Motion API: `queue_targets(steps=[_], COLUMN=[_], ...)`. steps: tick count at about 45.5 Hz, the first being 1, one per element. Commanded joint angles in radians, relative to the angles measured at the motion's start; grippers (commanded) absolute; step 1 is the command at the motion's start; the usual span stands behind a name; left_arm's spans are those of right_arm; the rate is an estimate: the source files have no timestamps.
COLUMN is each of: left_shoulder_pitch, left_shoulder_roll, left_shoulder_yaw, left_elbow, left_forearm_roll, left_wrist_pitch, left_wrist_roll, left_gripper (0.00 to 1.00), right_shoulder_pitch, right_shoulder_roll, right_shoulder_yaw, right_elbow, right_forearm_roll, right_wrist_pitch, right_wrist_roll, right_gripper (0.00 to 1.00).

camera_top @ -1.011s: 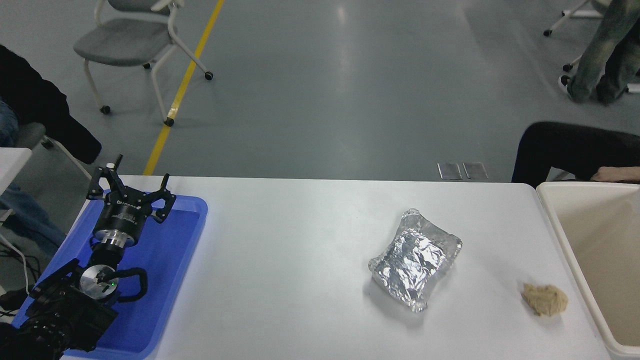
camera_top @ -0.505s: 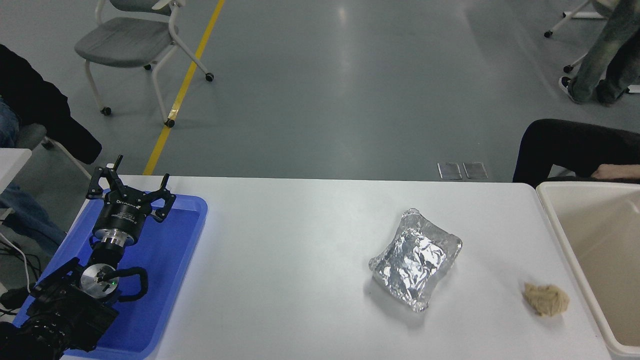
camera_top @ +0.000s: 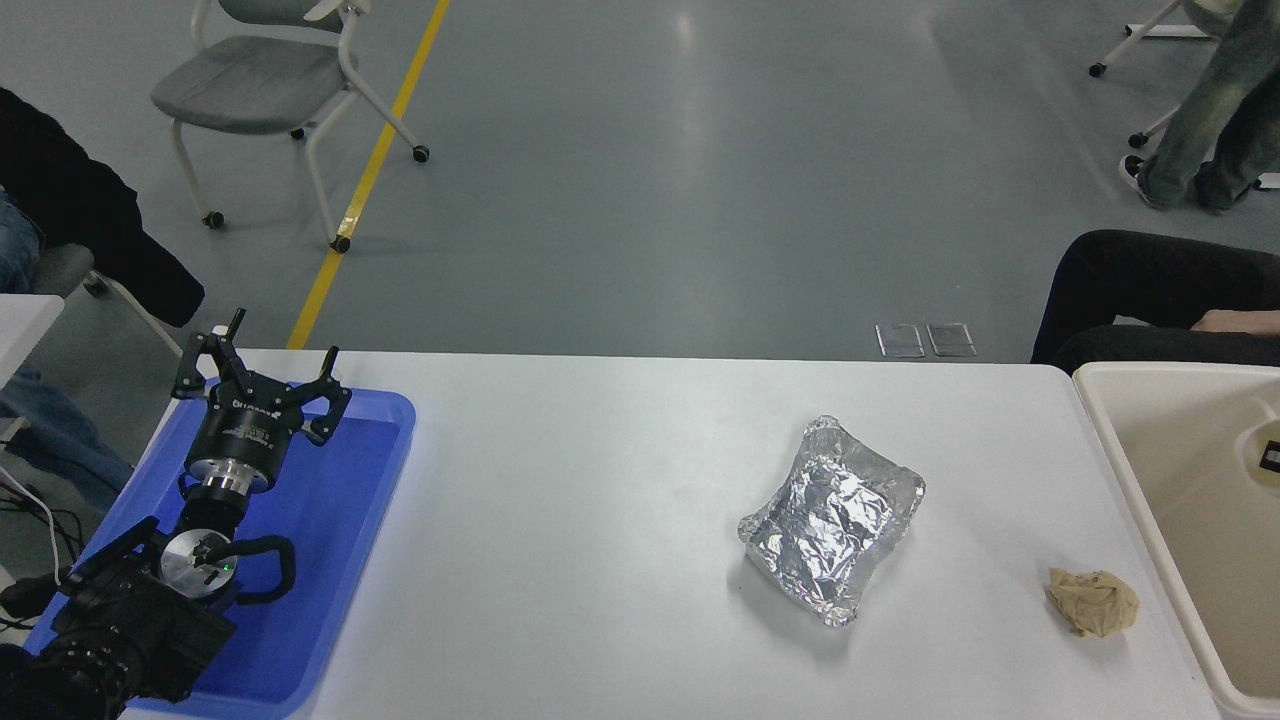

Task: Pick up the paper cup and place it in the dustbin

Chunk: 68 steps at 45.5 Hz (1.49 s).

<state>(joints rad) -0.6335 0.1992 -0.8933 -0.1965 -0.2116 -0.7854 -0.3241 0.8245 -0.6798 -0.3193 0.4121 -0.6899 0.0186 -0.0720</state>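
Note:
The cream dustbin (camera_top: 1112, 470) stands at the table's right end, cut off by the picture's edge. Inside its outline, at the right edge, the rounded rim and cream inside of the paper cup (camera_top: 1254, 464) show, with a small black part (camera_top: 1272, 457) against it. I cannot tell whether that part is my right gripper, or whether the cup is held or lying in the bin. My left gripper (camera_top: 262, 372) is parked open and empty over the blue tray (camera_top: 340, 520) at the lower left.
A crumpled foil packet (camera_top: 830, 515) lies right of the table's middle. A tan paper wad (camera_top: 1092, 602) lies near the dustbin's left wall. A seated person's legs and hand (camera_top: 1240, 320) are just beyond the bin. Chairs stand on the floor behind.
The paper cup with the black part has come into view at the right edge over the dustbin. The seated person's legs have shifted. The left arm has not moved.

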Motion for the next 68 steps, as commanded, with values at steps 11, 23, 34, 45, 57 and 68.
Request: queue_targets(steps=[11, 23, 34, 45, 57, 68], left_shoulder_pitch=[0.0, 0.0, 0.0, 0.0, 0.0, -0.002], left_shoulder_roll=[0.0, 0.0, 0.0, 0.0, -0.001, -0.003], left_shoulder_yaw=[-0.001, 0.001, 0.001, 0.0, 0.001, 0.001], left_elbow=[-0.001, 0.002, -0.001, -0.001, -0.001, -0.001], left_forearm_roll=[0.0, 0.0, 0.0, 0.0, 0.0, 0.0], left_wrist_pitch=[0.0, 0.0, 0.0, 0.0, 0.0, 0.0], left_wrist_roll=[0.0, 0.0, 0.0, 0.0, 0.002, 0.002], left_gripper=[1.0, 1.0, 1.0, 1.0, 1.0, 1.0], right_shoulder_pitch=[-0.151, -0.151, -0.146, -0.136, -0.016, 0.243], right_shoulder_roll=[0.088, 0.091, 0.092, 0.097, 0.037, -0.096], right_shoulder_yaw=[0.217, 0.223, 0.244, 0.233, 0.145, -0.153], right_elbow=[-0.11, -0.111, -0.093, -0.09, 0.071, 0.352], right_forearm_roll=[0.055, 0.055, 0.069, 0.069, 0.05, -0.009], right_wrist_pitch=[-0.039, -0.046, -0.031, -0.029, -0.028, -0.028], right_wrist_roll=[0.001, 0.005, 0.012, 0.012, 0.008, 0.008], right_gripper=[0.0, 0.55, 1.0, 1.0, 1.0, 1.0])
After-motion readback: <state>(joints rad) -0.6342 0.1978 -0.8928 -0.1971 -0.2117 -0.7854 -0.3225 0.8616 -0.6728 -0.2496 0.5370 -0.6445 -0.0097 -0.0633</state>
